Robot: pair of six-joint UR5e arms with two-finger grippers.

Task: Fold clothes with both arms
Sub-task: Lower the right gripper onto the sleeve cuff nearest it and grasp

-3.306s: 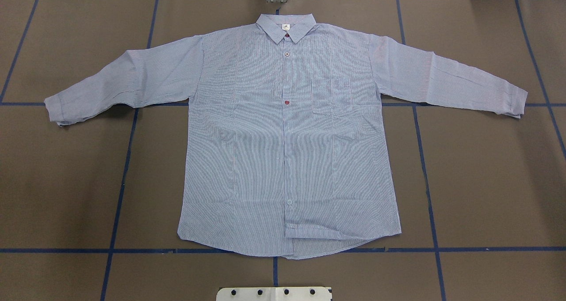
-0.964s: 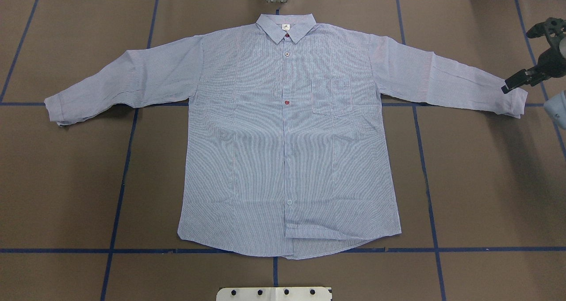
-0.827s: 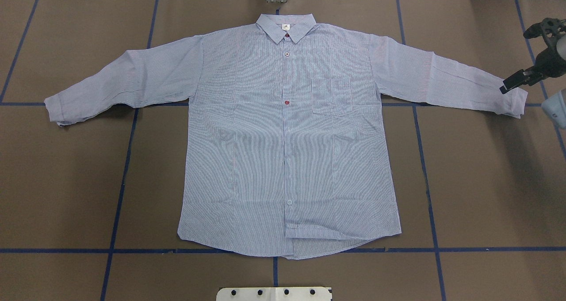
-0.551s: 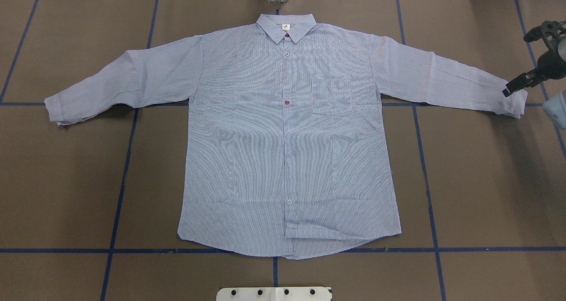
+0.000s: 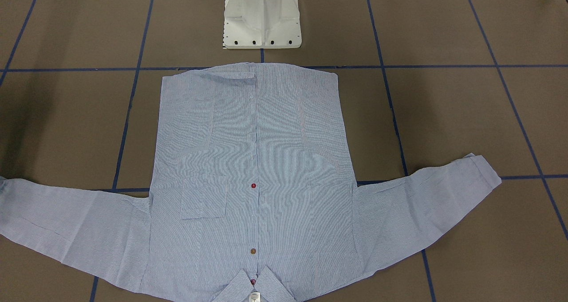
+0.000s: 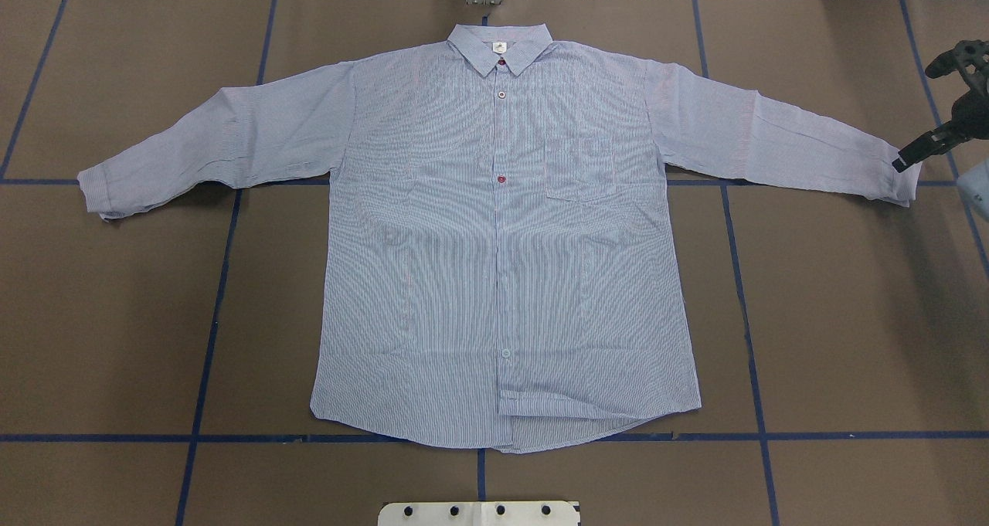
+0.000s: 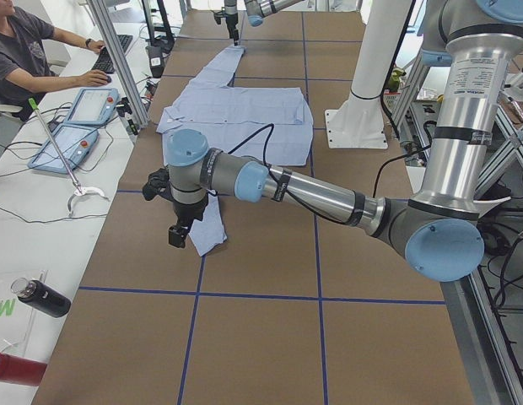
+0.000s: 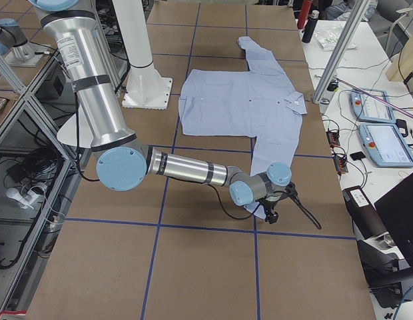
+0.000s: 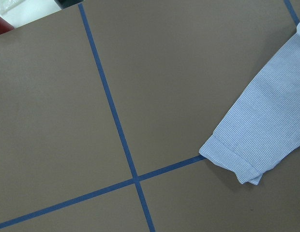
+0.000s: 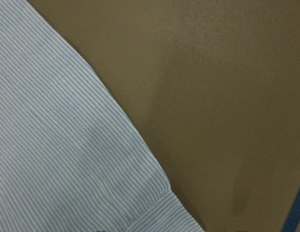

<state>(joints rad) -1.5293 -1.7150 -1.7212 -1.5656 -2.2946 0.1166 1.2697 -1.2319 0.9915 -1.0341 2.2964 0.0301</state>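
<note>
The light blue striped shirt [image 6: 502, 240] lies flat and face up on the brown table, collar at the far edge and both sleeves spread out; it also shows in the front view [image 5: 253, 160]. My right gripper [image 6: 905, 160] hovers at the right sleeve's cuff [image 6: 900, 180]. Only one black finger shows, but it is open. The right wrist view shows that cuff [image 10: 67, 159] close up. My left gripper [image 7: 175, 234] is raised high above the table, clear of the shirt, seen only from the side, so I cannot tell its state.
The white pedestal base [image 6: 479, 513] stands at the near edge, just below the shirt's hem. Blue tape lines [image 6: 216, 310] cross the table. An operator [image 7: 25, 51] sits at a side desk with teach pendants [image 7: 72, 139].
The right gripper came in from the right edge to the right cuff, then shifted slightly rightward along it over the last second. The shirt has not moved.
</note>
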